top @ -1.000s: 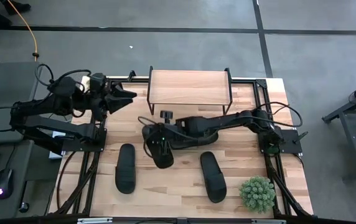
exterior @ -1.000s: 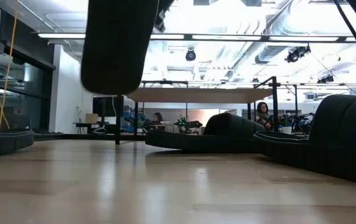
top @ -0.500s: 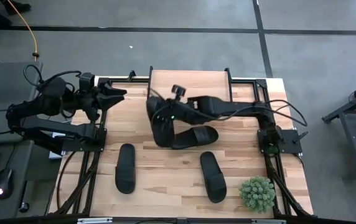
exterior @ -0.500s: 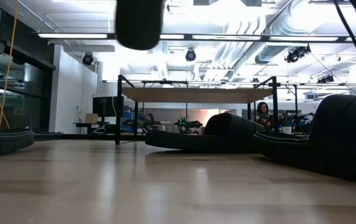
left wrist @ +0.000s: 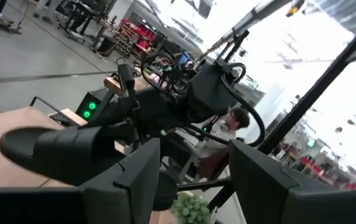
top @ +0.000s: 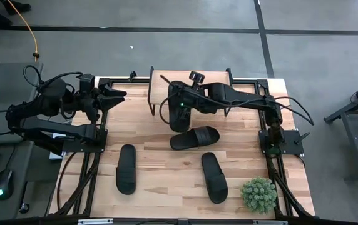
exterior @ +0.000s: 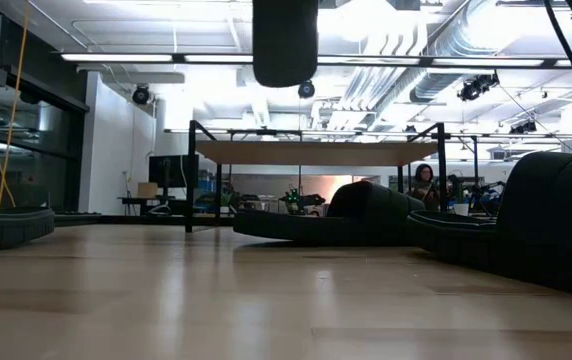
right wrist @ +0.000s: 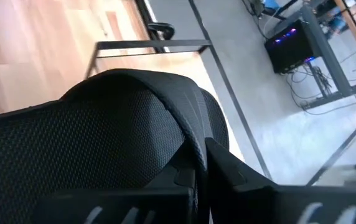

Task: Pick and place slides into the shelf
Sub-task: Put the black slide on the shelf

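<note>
Right pincer (top: pixel 180 106) is clamped shut on one slide (top: pixel 179 111), which we see hanging over the shelf (top: pixel 219 80), covering its left part in the high view. Our grip itself is hidden there by the wrist and camera; the right wrist view fills with the held slide's ribbed strap (right wrist: pixel 103 137) pressed against the dark fingers (right wrist: pixel 240 174), with a black shelf rail and pale wood behind. The right arm reaches long from its base at the bench's right edge across to the shelf. In the low view only the slide's dark underside (exterior: pixel 285 40) shows, cut off at the picture's top, above the shelf top (exterior: pixel 316 152).

Left pincer (top: pixel 117 95) waits left of the shelf, off the bench's far left corner, its fingers (left wrist: pixel 128 180) standing partly apart with nothing between them.

Three more slides lie on the bench (top: pixel 241 156) in front of the shelf: one crosswise just before it (top: pixel 194 137), one to the front left (top: pixel 126 169), one to the front right (top: pixel 214 177). A small green plant (top: pixel 258 194) sits at the front right corner. The low view shows a person (exterior: pixel 424 184) beyond the shelf.
</note>
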Available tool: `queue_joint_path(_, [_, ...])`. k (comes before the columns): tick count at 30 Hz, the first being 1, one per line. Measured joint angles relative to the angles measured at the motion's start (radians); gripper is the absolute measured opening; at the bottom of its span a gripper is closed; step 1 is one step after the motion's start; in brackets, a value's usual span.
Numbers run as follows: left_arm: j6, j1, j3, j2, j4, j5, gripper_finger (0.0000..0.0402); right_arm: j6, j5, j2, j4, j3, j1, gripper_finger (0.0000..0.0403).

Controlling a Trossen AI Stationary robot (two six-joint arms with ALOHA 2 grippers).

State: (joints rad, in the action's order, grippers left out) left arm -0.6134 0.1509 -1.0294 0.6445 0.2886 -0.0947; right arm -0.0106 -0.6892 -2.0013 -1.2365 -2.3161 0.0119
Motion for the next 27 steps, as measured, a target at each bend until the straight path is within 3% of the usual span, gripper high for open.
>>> queue_joint_path(20, [-0.012,0.0,0.0,0.001,-0.001,-0.058,0.0177,-0.11,0.111,0.169,-0.025,0.0,0.148,0.0])
queue_joint_path(27, [0.008,0.0,0.0,0.001,0.0,-0.078,0.0177,-0.155,0.226,0.227,-0.032,0.0,0.226,0.0])
